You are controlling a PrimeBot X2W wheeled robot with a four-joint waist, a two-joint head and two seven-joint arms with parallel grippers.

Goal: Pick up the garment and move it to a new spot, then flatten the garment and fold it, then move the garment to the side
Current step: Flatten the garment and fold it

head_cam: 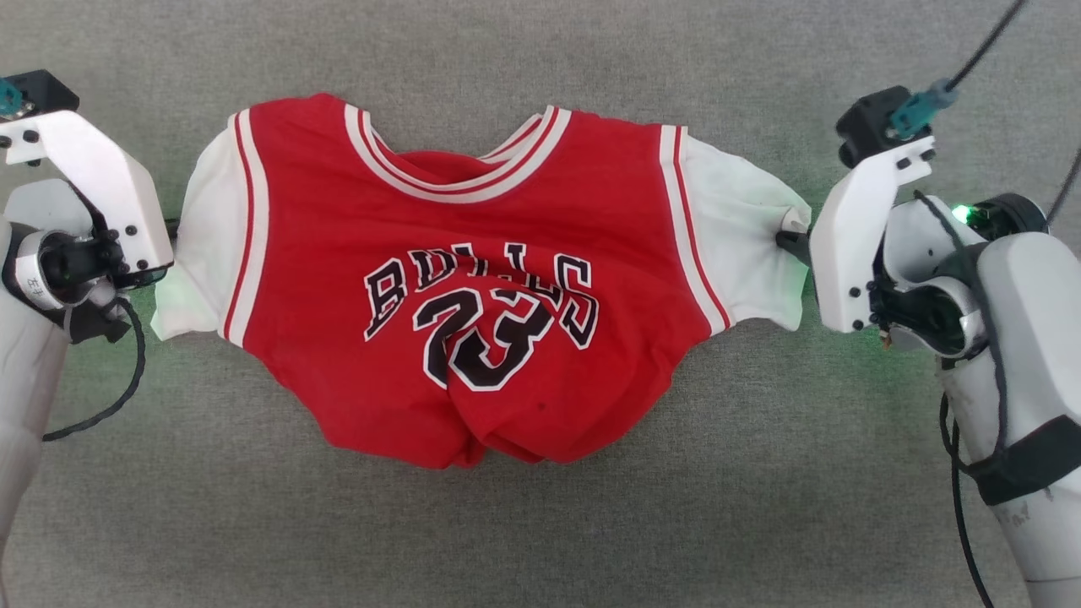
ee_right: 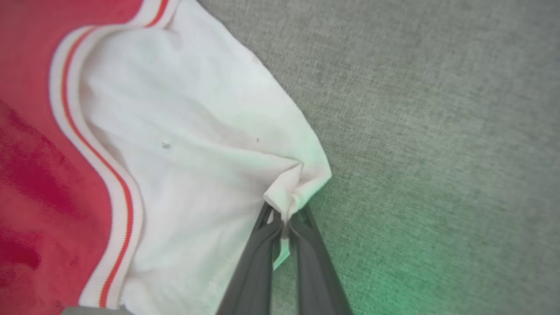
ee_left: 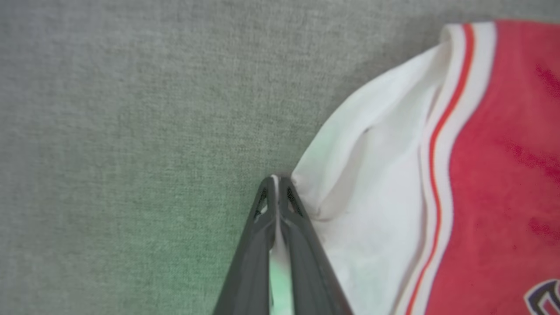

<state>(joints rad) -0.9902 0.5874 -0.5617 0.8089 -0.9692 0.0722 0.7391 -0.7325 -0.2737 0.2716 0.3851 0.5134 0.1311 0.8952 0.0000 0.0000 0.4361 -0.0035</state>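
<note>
The garment (head_cam: 473, 279), a red jersey with white sleeves, striped trim and black "23" lettering facing up, lies rumpled on the grey cloth surface, its lower part bunched under. My left gripper (ee_left: 275, 181) is shut on the edge of the white sleeve (ee_left: 372, 175) at the jersey's left side; white cloth shows between its fingers. My right gripper (ee_right: 282, 218) is shut on a pinched fold of the other white sleeve (ee_right: 197, 144). In the head view the left gripper (head_cam: 171, 228) and the right gripper (head_cam: 790, 239) sit at the two sleeve ends.
Grey fabric surface (head_cam: 540, 540) stretches on all sides of the jersey. Cables hang from both wrists, one black loop (head_cam: 118, 397) at the left, another (head_cam: 958, 498) at the right.
</note>
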